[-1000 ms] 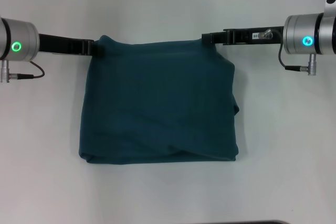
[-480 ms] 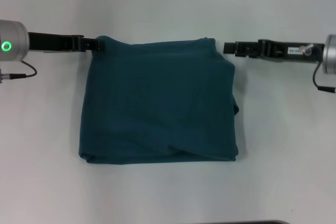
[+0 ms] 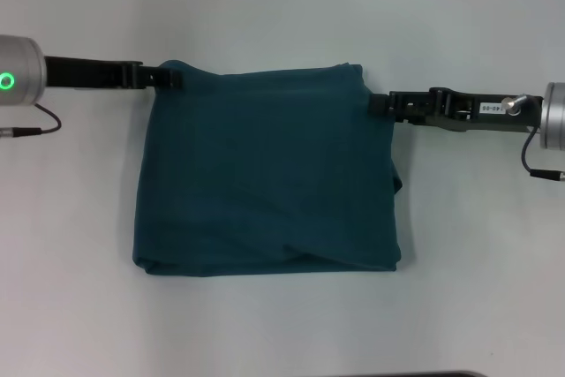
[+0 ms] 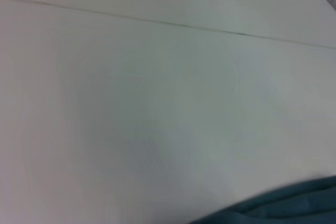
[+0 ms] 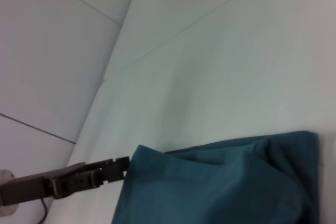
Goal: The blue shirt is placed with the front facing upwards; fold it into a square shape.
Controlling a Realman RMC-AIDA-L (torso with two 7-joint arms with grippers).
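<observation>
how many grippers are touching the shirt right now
2: the left gripper at the blue shirt's far left corner, and the right gripper against its right edge near the far corner.

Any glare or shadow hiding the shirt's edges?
Head view: even light, no glare, thin soft shadow round the blue shirt, left gripper and right gripper near its far corners. Left wrist view: mostly bare table, shirt sliver. Right wrist view: shirt evenly lit.
</observation>
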